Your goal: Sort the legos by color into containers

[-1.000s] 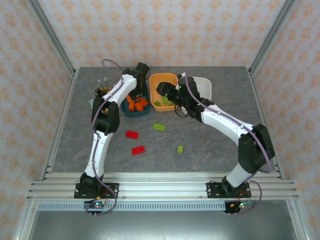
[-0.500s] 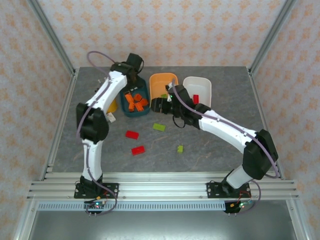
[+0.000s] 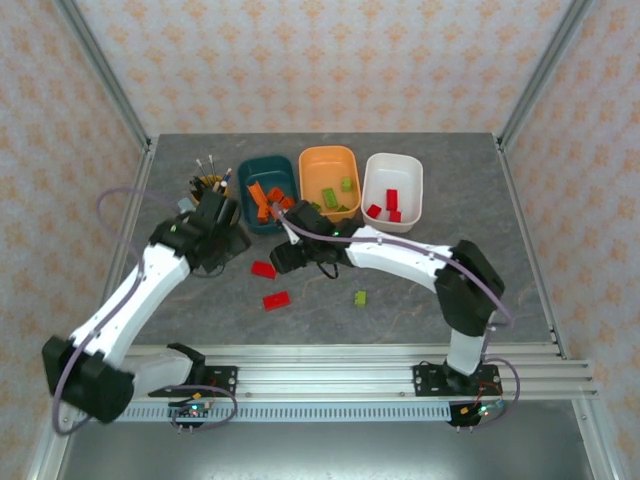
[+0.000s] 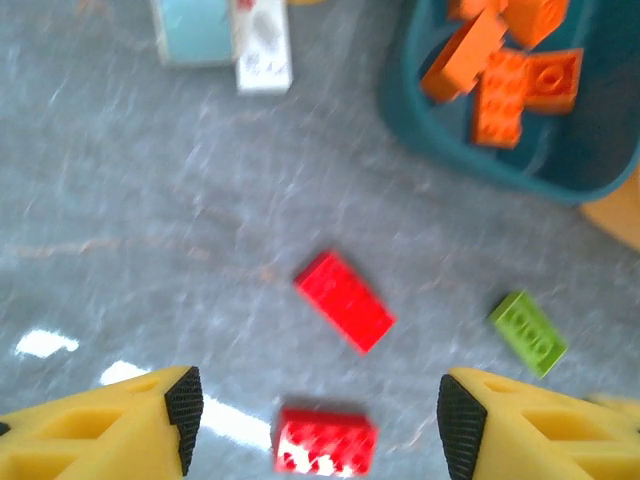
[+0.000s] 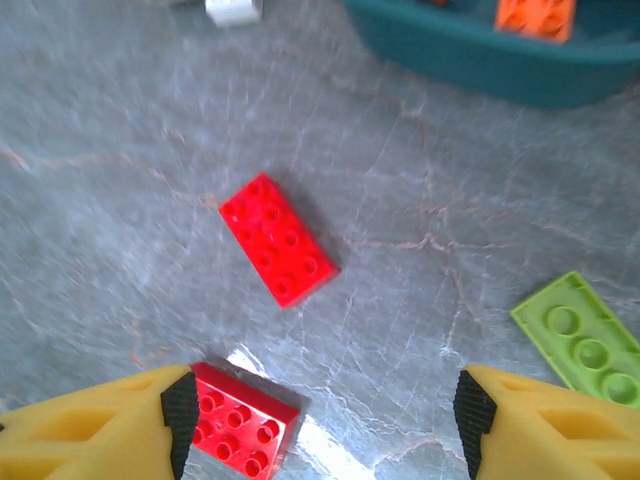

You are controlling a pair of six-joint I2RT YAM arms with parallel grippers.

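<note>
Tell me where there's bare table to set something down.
Bare table right of the white bin, and between the green brick and the near edge. Crowded in front of the teal bin, around the two red bricks.

No writing is legible — the small white box (image 4: 263, 55) on the tabletop (image 4: 150, 200), just beside a pale blue box (image 4: 195, 30) in the left wrist view, bears dark print, too blurred to read

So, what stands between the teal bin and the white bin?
The orange bin, with green bricks inside, stands between the teal bin and the white bin; the top view shows this.
</note>
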